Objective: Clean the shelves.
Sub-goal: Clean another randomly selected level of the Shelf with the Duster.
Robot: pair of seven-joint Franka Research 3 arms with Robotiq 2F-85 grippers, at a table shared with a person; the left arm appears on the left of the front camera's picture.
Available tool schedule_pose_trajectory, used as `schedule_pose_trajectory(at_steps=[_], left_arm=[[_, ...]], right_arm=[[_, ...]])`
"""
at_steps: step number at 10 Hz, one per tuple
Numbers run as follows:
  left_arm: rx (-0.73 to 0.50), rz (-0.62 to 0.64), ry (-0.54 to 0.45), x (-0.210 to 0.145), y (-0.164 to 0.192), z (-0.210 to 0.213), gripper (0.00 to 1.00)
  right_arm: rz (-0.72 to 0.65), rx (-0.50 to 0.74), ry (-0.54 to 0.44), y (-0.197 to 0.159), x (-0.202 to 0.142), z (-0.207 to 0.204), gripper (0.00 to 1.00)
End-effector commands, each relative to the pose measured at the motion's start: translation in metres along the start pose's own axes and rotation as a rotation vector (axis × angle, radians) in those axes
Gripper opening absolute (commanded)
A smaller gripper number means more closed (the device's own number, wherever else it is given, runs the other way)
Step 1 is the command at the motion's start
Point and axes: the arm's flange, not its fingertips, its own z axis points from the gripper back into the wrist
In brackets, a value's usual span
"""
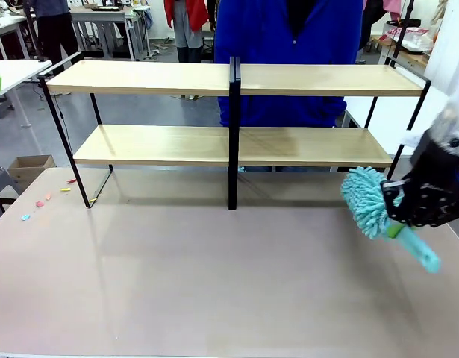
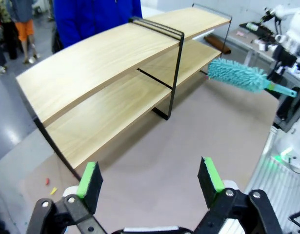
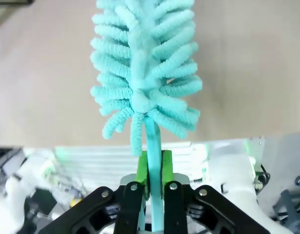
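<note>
Left of R gripper (image 1: 398,215): shelves (image 1: 154,144), apart (duster (image 1: 367,200) clamped).

A lab or workshop; white worktables (image 1: 16,71), a cardboard box (image 1: 29,165) on grey floor (image 1: 139,112).

Wood, metal, fluffy cloth and a smooth table top

The wide two-tier shelves (image 1: 154,145) have long pale wooden boards, smooth and matt with faint grain lines, in a thin black metal frame. The turquoise fluffy duster (image 1: 366,198) has soft, noodle-like cloth strands and a smooth plastic handle. The big beige table (image 1: 214,283) looks smooth and mostly matt. The left gripper (image 2: 150,178) has hard black fingers with smooth bright green pads (image 2: 89,178).
</note>
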Motion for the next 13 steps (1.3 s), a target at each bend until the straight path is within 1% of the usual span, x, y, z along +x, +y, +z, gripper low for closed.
schedule_pose_trajectory(at_steps=[1, 2, 3, 4, 5, 6, 7, 8, 9, 10, 11, 12, 13], left_arm=[[-0.014, -0.007, -0.009, -0.001, 0.001, -0.002, 1.0], [-0.014, -0.007, -0.009, -0.001, 0.001, -0.002, 1.0], [-0.014, -0.007, -0.009, -0.001, 0.001, -0.002, 1.0], [-0.014, -0.007, -0.009, -0.001, 0.001, -0.002, 1.0], [-0.014, -0.007, -0.009, -0.001, 0.001, -0.002, 1.0], [-0.014, -0.007, -0.009, -0.001, 0.001, -0.002, 1.0], [-0.014, -0.007, -0.009, -0.001, 0.001, -0.002, 1.0], [-0.014, -0.007, -0.009, -0.001, 0.001, -0.002, 1.0], [-0.014, -0.007, -0.009, -0.001, 0.001, -0.002, 1.0], [-0.014, -0.007, -0.009, -0.001, 0.001, -0.002, 1.0], [-0.014, -0.007, -0.009, -0.001, 0.001, -0.002, 1.0], [-0.014, -0.007, -0.009, -0.001, 0.001, -0.002, 1.0], [-0.014, -0.007, -0.009, -0.001, 0.001, -0.002, 1.0]], right_arm=[[0.11, 0.149, 0.033, -0.047, -0.06, -0.013, 0.12], [0.177, 0.212, 0.065, -0.057, -0.066, -0.001, 0.12], [0.326, 0.284, 0.092, -0.06, -0.071, 0.007, 0.12], [0.115, 0.121, 0.026, -0.02, -0.038, 0.035, 0.12], [0.115, 0.121, 0.026, -0.02, -0.038, 0.035, 0.12], [0.207, 0.189, 0.039, -0.035, -0.053, 0.048, 0.12], [0.318, 0.253, 0.075, -0.036, -0.037, 0.044, 0.12], [0.417, 0.289, 0.143, -0.047, -0.031, 0.058, 0.12], [0.478, 0.31, 0.145, -0.062, -0.036, 0.078, 0.12], [0.533, 0.28, 0.127, -0.088, -0.044, 0.116, 0.12], [0.651, 0.265, 0.101, -0.111, -0.05, 0.144, 0.12], [0.763, 0.252, 0.059, -0.132, -0.052, 0.165, 0.12], [0.857, 0.262, -0.021, -0.149, -0.055, 0.179, 0.12]])
